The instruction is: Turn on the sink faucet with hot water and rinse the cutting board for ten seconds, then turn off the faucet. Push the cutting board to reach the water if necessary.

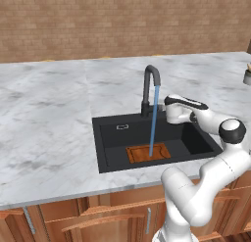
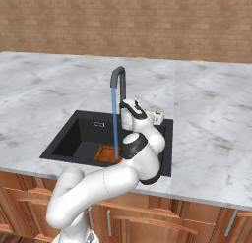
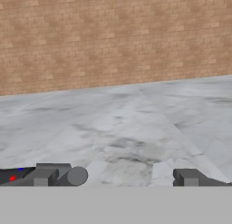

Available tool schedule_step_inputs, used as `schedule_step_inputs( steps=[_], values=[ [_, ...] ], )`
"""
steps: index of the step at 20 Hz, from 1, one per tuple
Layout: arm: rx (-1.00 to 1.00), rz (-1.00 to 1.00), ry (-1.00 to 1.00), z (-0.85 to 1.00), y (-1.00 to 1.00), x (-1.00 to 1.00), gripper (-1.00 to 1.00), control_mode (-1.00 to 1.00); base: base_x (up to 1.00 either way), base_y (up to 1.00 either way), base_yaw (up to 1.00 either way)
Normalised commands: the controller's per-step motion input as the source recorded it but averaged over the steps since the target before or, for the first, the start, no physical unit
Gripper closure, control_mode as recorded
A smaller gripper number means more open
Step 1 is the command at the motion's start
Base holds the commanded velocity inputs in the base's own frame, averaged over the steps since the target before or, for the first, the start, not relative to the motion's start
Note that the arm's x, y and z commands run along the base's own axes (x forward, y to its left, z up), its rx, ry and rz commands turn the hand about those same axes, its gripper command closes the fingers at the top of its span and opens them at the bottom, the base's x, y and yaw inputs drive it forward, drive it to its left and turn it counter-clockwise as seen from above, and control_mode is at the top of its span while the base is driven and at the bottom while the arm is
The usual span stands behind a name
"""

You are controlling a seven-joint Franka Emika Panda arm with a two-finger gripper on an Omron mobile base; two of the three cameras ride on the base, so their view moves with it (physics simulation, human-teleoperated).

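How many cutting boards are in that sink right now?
1. The cutting board lies flat on the sink floor near the front wall, with the water landing on it. The arm hides part of the basin, so another could be covered.

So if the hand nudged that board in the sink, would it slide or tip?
Probably slide: the board lies flat on the sink floor, so tipping seems unlikely. It looks stiff, thin wood, likely light. The water lands on it, so it may be slippery.
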Motion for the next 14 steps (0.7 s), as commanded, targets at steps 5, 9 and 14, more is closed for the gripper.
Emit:
schedule_step_inputs(
  steps=[5, 9, 14],
  values=[
    [0.00, 0.00, 0.00, 0.00, 0.00, 0.00, -1.00, -1.00, 0.00, 0.00, 0.00],
    [0.00, 0.00, 0.00, 0.00, 0.00, 0.00, -1.00, -1.00, 0.00, 0.00, 0.00],
    [0.00, 0.00, 0.00, 0.00, 0.00, 0.00, -1.00, -1.00, 0.00, 0.00, 0.00]
  ],
)
